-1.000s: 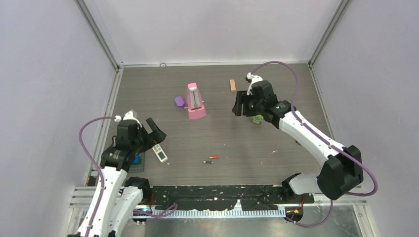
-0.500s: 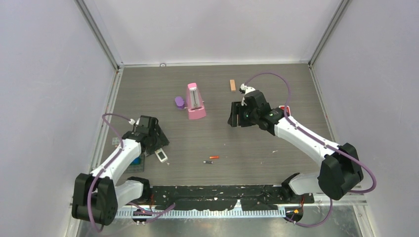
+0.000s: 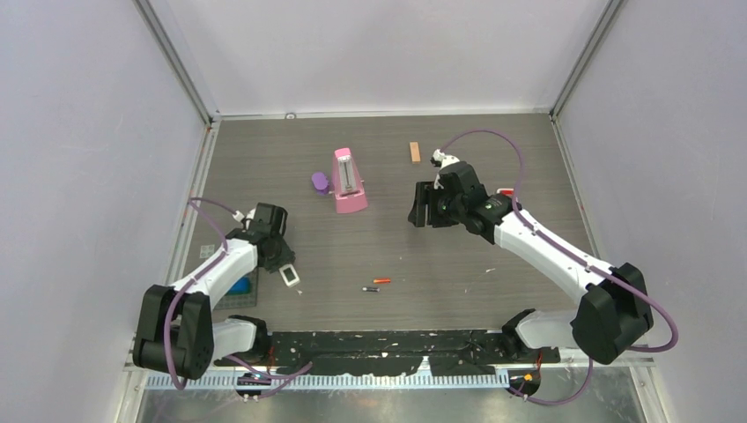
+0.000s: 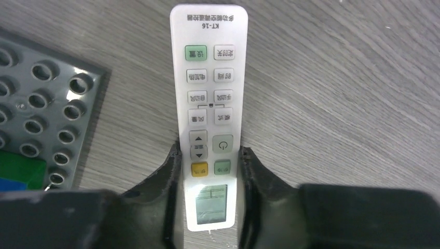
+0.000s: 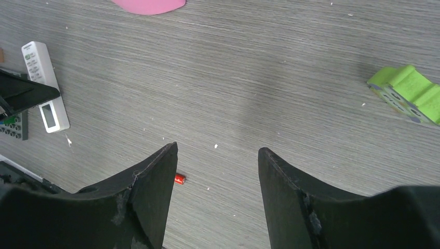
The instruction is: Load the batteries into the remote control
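Loading has barely begun — no battery appears loaded. The left gripper (image 4: 210, 152) is clamped on the display end of the white remote control (image 4: 209, 78), which lies buttons-up on the table (image 3: 458, 264), its battery bay out of sight. The red-orange battery (image 3: 381, 280) and the dark battery (image 3: 370, 288) lie loose mid-table, well apart from the remote. The right gripper (image 5: 215, 155) hovers, jaws apart and empty — every pick and insertion remains.

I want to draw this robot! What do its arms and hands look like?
The left arm and right arm are white tubes with chunky black joints. A thin purple cable loops along each. The left hand and right hand are black, each with two wedge-shaped fingers.
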`<state>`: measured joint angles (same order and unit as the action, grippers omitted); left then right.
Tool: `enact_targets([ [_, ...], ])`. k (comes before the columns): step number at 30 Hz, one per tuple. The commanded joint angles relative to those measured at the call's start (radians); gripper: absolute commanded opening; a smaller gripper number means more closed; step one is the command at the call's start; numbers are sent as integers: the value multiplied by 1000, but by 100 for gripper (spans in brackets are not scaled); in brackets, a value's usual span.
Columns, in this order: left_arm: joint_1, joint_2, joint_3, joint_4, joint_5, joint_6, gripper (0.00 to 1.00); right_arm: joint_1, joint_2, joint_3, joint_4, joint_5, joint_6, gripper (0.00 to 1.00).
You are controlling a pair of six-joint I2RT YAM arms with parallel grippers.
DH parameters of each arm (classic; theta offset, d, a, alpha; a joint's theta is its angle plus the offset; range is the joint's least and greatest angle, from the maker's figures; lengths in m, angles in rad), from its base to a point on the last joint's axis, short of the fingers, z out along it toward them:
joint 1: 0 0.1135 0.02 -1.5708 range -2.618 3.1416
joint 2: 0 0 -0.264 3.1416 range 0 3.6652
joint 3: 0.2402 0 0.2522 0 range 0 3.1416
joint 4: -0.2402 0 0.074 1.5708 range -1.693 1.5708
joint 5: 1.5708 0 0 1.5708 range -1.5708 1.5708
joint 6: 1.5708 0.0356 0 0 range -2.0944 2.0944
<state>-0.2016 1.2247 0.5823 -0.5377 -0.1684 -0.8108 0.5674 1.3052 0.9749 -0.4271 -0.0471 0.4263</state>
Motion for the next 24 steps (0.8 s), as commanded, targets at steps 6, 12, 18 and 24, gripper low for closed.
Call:
enact_targets([
  [6,-49,-88,60,77,151,173,0,2,-70,19,77,-44,-41,65],
  [12,-53,-255,100,182,524,294,0,3,-117,-24,300,-339,-19,66],
  [18,-52,-357,141,359,1041,276,0,34,-121,-30,637,-600,121,71],
  [24,-52,-410,103,926,1326,-221,0,107,-109,32,794,-589,249,85],
])
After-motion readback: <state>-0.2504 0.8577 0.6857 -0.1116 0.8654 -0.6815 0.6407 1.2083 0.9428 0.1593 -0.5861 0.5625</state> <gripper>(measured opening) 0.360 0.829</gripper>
